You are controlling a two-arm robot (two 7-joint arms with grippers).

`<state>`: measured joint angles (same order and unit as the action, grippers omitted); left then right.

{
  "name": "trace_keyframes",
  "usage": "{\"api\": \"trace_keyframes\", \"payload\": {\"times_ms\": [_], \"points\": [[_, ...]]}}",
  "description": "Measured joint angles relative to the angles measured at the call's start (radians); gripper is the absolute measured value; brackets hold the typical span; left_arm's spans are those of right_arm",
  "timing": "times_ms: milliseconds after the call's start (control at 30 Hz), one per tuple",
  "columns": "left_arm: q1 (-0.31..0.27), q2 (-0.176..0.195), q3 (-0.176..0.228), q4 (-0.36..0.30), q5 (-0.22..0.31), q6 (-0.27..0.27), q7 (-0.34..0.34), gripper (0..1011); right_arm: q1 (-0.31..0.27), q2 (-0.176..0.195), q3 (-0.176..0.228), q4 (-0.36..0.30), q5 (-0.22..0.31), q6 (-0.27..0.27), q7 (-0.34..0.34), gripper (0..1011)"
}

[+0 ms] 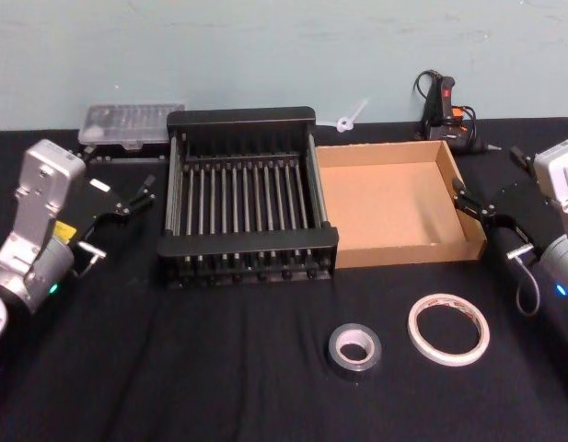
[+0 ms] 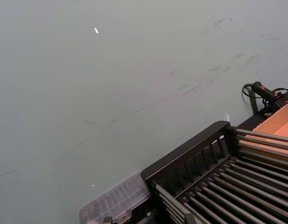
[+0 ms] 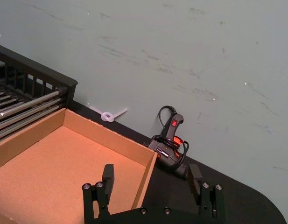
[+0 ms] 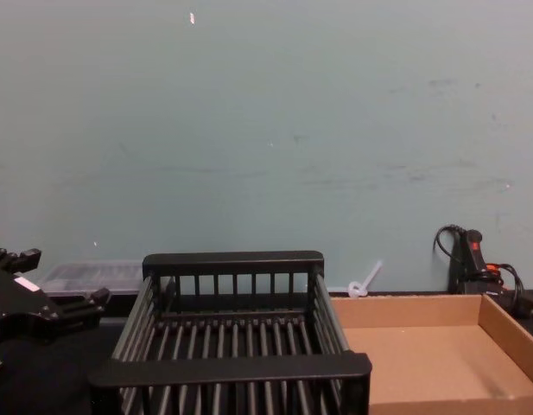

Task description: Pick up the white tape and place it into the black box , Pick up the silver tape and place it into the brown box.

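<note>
Mixing the rolls is the risk: white tape (image 1: pixel 448 329) at 5 o'clock, silver tape (image 1: pixel 353 346) at 9 of it. Right gripper (image 3: pixel 153 183) jaws apart; left gripper (image 1: pixel 127 199) jaws unclear.

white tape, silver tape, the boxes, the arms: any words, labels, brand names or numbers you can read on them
None can be read.
white tape: faint red marking on the inner rim, too small to read.
silver tape, black box, brown box: no print visible.
left gripper, right gripper: no legible label.
</note>
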<state>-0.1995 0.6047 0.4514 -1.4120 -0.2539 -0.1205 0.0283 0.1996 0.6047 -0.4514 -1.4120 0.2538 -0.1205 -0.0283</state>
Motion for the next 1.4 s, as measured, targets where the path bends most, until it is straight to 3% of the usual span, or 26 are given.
{"api": "trace_keyframes", "payload": {"times_ms": [1400], "points": [[0.0,0.0,0.0,0.0,0.0,0.0,0.0,1001,0.0,0.0,0.0,0.0,0.0,0.0,0.0,1002]]}}
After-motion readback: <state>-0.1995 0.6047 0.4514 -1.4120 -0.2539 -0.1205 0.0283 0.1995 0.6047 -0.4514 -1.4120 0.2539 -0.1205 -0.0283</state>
